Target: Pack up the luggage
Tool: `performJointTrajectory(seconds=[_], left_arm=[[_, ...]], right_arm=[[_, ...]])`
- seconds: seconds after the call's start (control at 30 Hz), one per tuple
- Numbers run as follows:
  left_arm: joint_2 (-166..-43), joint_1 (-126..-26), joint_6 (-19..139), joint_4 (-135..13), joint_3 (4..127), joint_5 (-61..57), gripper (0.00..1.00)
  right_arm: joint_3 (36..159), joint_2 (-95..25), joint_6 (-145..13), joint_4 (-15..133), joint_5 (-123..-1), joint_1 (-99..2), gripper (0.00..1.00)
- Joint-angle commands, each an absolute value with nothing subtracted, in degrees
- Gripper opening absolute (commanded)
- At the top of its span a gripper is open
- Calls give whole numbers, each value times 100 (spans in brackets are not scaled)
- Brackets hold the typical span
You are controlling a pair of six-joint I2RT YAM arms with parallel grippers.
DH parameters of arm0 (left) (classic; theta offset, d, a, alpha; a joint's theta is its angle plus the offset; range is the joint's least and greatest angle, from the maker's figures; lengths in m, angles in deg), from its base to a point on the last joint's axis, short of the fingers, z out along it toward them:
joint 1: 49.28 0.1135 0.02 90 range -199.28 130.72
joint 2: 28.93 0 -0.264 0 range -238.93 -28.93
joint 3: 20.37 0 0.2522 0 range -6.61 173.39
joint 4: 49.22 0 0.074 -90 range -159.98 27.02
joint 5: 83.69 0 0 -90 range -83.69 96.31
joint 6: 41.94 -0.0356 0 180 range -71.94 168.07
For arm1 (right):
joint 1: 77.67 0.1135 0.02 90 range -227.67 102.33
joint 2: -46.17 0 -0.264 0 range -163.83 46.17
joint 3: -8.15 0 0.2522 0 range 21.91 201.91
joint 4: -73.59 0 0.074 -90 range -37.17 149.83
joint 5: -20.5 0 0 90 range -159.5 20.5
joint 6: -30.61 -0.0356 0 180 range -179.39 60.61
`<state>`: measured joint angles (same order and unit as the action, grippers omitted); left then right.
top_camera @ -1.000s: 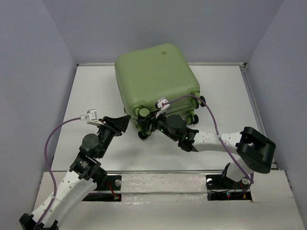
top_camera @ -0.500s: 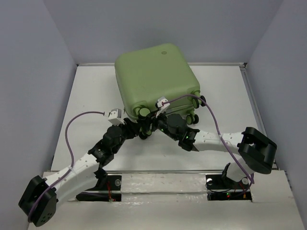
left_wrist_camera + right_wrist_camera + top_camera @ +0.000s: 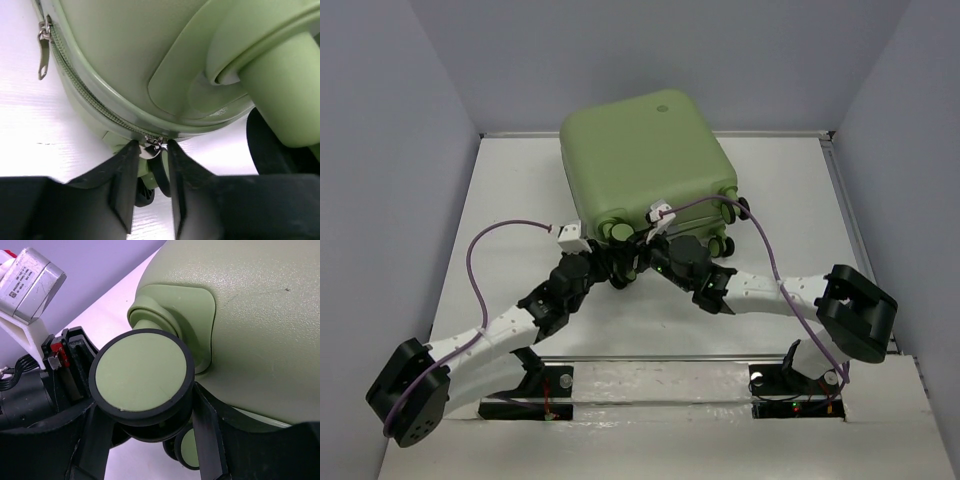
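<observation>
L gripper (image 3: 152, 144) sits low at the near-left corner of the luggage (image 3: 645, 165). Its jaws are a narrow slit apart w/ the zip pull (image 3: 150, 150) right btwn them; can't tell if they bite yet. Zip track (image 3: 85, 85) runs off up-left along the seam, so the drag prob goes that way. Luggage lies shut on the table (image 3: 500, 220), mid-back, wheel end toward the arms. R gripper (image 3: 150, 427) clamps a wheel (image 3: 142, 375), bracing I'd guess.
</observation>
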<state>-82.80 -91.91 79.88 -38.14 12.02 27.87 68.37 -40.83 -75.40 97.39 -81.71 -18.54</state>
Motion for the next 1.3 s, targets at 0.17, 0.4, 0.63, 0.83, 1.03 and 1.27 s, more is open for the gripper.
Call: performJointTrajectory(seconds=[0.17,0.4,0.63,0.83,1.03,1.27], left_arm=[[-8430,-9182,7663,-3397,1756,4005,6],[-8114,-9164,8013,-4222,1677,4524,6],[-7885,-8927,8190,-4461,1405,4498,6],[-7955,-8568,8155,-4356,1491,4270,6],[-8394,-8171,8041,-4408,2010,4164,6],[-7485,-8162,8348,-4575,1984,3446,44]], right_arm=[[6736,-3697,-7714,10422,-8198,-1940,7],[6148,-3180,-7697,10492,-8619,-1940,7],[5505,-1949,-7512,10053,-9059,-1940,7],[5312,-1315,-7521,9614,-8823,-1940,7],[5241,-1350,-7565,9604,-8787,-1940,7],[5417,-1605,-7582,9561,-8190,-1940,7]])
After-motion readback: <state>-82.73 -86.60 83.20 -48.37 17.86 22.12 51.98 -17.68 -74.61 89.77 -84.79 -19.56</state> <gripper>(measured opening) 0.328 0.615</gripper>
